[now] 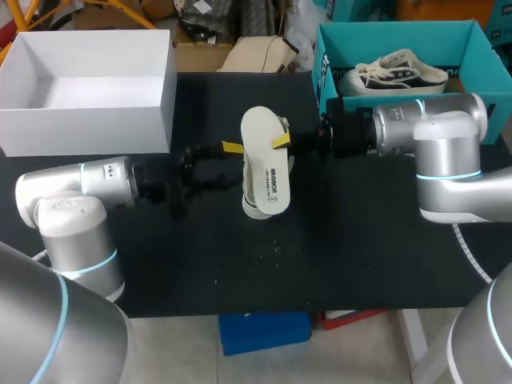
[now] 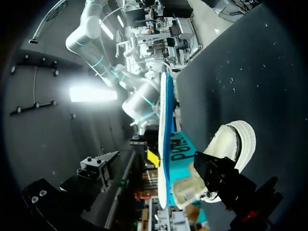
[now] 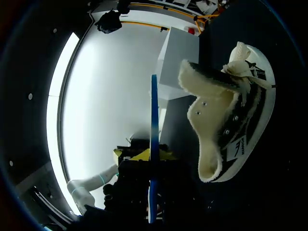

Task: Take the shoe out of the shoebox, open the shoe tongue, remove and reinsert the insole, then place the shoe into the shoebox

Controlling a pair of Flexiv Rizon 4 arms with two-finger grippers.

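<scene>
Right gripper [image 3: 147, 156]: closed on the insole [image 3: 153, 110] near one end, a yellow tip on each face. The insole is edge-on and clear of the table.
Left gripper [image 1: 230, 150]: at the insole's opposite edge, open, neither tip touching it. It is not gripping yet.
Shoe [image 3: 226, 125]: upright on the table, under the insole and apart from it. Its fleece-lined mouth faces the insole and the tongue looks lifted.
Teal box [image 1: 480, 48]: beyond the right gripper.

Step judged: reinsertion.
- Tip the toe end down and feed it under the tongue.
- Keep the insole centred between the shoe's walls.
- Release only once the heel seats flat.
- Risk: the insole could fold against the fleece.
</scene>
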